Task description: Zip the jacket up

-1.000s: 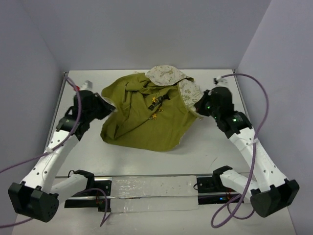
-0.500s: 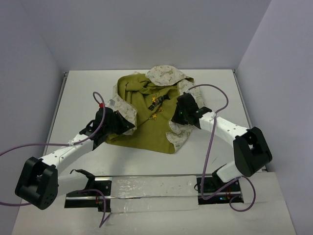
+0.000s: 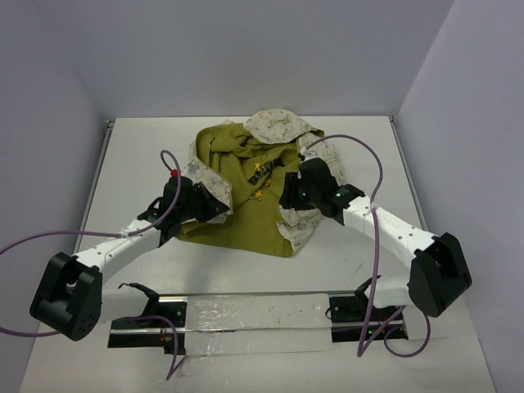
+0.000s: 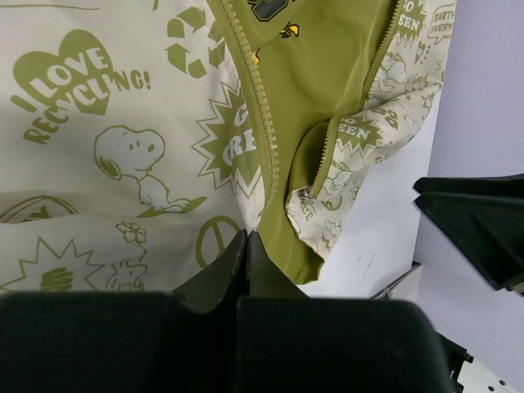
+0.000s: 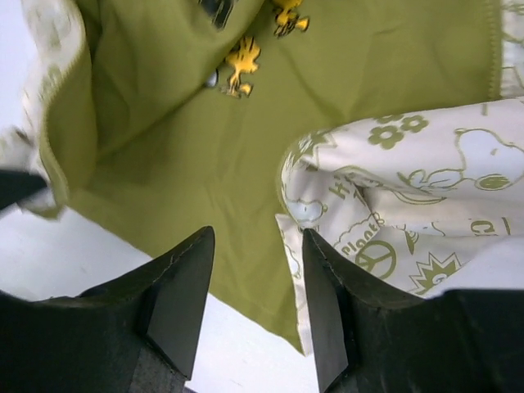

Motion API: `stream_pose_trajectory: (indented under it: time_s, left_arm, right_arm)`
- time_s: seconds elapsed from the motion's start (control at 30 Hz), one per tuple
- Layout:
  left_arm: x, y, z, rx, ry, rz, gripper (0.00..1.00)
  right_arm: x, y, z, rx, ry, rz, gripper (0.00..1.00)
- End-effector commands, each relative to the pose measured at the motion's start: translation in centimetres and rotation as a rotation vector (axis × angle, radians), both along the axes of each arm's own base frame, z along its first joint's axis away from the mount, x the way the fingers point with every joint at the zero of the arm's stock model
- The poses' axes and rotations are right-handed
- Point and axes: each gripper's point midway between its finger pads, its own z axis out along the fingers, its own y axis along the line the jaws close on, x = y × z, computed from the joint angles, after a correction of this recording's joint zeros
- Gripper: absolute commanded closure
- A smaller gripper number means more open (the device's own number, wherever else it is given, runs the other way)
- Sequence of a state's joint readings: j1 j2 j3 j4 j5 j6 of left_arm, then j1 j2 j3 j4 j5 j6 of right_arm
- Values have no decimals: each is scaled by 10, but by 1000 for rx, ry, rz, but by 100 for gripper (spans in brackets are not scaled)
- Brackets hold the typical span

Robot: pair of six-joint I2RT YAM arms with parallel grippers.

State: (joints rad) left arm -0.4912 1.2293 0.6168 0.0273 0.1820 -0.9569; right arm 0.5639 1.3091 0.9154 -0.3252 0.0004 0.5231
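Left gripper [image 4: 246, 239] clamped tight on the jacket [image 3: 246, 209], at the zipper [image 4: 255, 106] edge of a cream panel. Right gripper [image 5: 257, 237] spread wide, released, holding nothing. Other cream panel's edge just ahead of one of its fingers, olive lining ahead of the gap. Between the two grippers, open lining facing up, zipper sides well apart. White table [image 3: 368, 155] showing beyond each gripper's outer side. Pale walls [image 3: 246, 57] close around.

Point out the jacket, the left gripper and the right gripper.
jacket [image 3: 246, 211], top external view, on its olive-green lining.
left gripper [image 4: 246, 242], left wrist view, where the closed fingertips meet.
right gripper [image 5: 255, 241], right wrist view, midway between the open fingertips.
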Motion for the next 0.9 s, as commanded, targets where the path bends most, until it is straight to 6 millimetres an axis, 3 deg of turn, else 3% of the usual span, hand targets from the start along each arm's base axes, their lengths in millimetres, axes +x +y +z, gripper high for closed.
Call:
stream_pose_trajectory:
  time_s: [0.0, 0.13, 0.4, 0.87]
  left_arm:
    - [12, -12, 30, -41, -94, -29, 100]
    - [11, -12, 29, -45, -87, -29, 100]
    - [9, -11, 30, -46, -86, -23, 100]
    - [10, -11, 28, -45, -77, -23, 100]
  right_arm:
    - [-24, 0, -18, -136, 27, 167, 43]
    - [-25, 3, -37, -234, 62, 217, 41]
    - [-8, -14, -67, -418, 104, 122, 52]
    - [-4, -3, -93, -421, 141, 156, 50]
